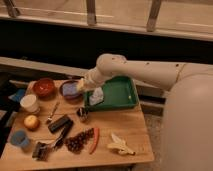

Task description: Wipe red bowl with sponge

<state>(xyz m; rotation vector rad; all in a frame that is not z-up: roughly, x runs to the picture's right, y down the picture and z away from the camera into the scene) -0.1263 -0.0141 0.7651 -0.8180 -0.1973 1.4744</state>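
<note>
On the wooden table (125, 130), camera view: red bowl (44, 87) at back left, upright, looks empty; purple bowl (69, 91) just beside it on the right, something bluish held above it; green tray (120, 94) further right. Gripper (84, 86) hangs over the purple bowl's right rim, short of the red bowl; how wide it stands cannot be told, but it is holding the bluish thing; a yellowish patch (87, 83) at its tip may be the sponge; a pale lump (96, 96) at the tray's left edge could equally be it. Risks, as judged: if the sponge is not in hand, the wipe would be an empty pass; travelling low leftward could clip the purple bowl and shove it into the red one; pressing on the unheld red bowl may slide it toward the table edge or the white cup (29, 102).
</note>
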